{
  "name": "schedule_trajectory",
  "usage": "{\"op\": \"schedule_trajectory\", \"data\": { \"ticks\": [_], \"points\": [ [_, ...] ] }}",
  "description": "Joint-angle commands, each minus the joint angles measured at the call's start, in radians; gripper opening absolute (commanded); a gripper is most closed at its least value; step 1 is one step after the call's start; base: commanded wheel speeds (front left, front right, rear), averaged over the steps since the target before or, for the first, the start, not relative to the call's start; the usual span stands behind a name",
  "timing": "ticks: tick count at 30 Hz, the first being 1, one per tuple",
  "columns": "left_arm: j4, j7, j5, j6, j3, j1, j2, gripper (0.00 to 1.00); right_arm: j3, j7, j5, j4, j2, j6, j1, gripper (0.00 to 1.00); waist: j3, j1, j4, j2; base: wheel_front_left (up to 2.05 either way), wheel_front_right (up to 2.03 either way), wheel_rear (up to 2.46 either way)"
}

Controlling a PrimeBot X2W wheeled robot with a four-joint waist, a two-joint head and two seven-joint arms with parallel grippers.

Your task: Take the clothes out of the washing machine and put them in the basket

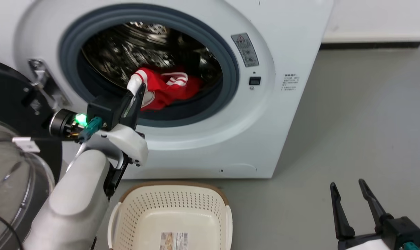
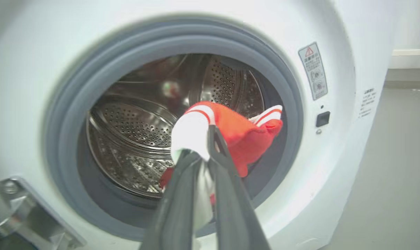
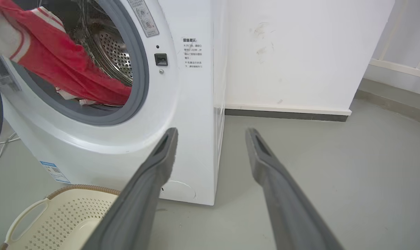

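Left gripper [image 2: 202, 142] pinches the white cuff of soft red garment [image 2: 244, 135], lifted at the porthole of white front-loading washing machine [image 2: 335, 156]. Right gripper [image 3: 212, 130] spread, holding nothing. Red-triangle warning sticker [image 2: 313, 69] illegible. Head view adds paper label [image 1: 174, 241] inside cream perforated plastic basket [image 1: 143, 208].

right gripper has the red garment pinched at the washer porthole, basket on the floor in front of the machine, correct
No: the left gripper has its fingers shut on the red garment at the porthole, as the left wrist view shows; the right gripper is open. The basket does sit on the floor before the washing machine.
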Motion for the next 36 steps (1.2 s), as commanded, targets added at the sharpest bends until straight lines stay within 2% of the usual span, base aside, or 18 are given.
{"op": "schedule_trajectory", "data": {
  "ticks": [1,12,18,27,36],
  "points": [
    [-0.045,-0.007,0.005,0.012,0.003,0.033,0.012,0.0,0.0,-0.002,-0.001,0.005,-0.001,-0.001,0.02,1.0,-0.047,0.0003,0.025,0.0,0.0,0.0,0.0],
    [-0.57,0.132,0.015,0.131,0.042,0.218,0.154,0.0,0.008,-0.002,0.01,0.009,-0.001,-0.001,0.075,1.0,-0.119,0.0003,0.046,0.0,0.0,0.0,0.0],
    [-0.757,0.198,0.021,0.177,0.06,0.283,0.205,0.0,0.011,-0.002,0.012,0.012,0.0,-0.001,0.084,1.0,-0.131,0.0003,0.053,0.0,0.0,0.0,0.0],
    [-0.89,0.244,0.025,0.214,0.053,0.374,0.238,0.0,0.013,-0.002,0.015,0.014,0.0,-0.001,0.088,1.0,-0.128,0.0003,0.051,0.0,0.0,0.0,0.0],
    [-0.861,0.239,-0.002,0.225,0.022,0.487,0.241,0.0,0.007,-0.002,0.003,0.011,0.0,-0.001,0.071,1.0,-0.096,0.0003,0.025,0.0,0.0,0.0,0.0]
  ]
}}
